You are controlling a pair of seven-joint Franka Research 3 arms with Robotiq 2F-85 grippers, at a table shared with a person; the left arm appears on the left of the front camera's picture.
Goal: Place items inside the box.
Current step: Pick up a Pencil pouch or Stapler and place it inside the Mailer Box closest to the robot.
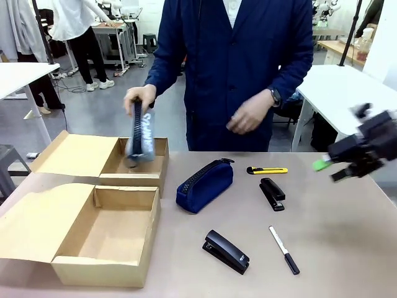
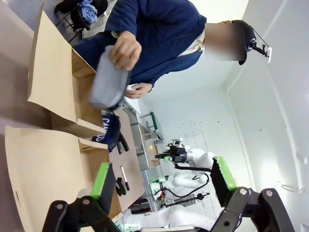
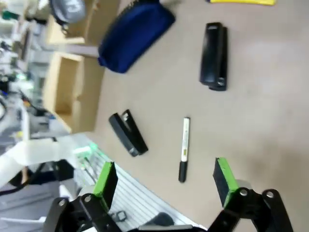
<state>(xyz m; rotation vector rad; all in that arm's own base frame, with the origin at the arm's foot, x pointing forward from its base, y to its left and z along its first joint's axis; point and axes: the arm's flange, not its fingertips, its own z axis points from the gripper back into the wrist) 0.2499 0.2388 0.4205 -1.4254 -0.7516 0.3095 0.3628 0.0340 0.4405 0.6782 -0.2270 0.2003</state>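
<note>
Your right gripper (image 1: 329,169) is hovering fully open, holding nothing. The white marker (image 1: 283,249) is lying on the counter (image 1: 353,230) at 5 o'clock from the navy pencil case (image 1: 205,185); I'd be lining up across its barrel.

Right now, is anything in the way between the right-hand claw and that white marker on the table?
Nothing visible. The right gripper hangs open in the air, and the marker lies on bare table just ahead of it. The nearest black stapler lies off to one side, not touching the marker.
</note>
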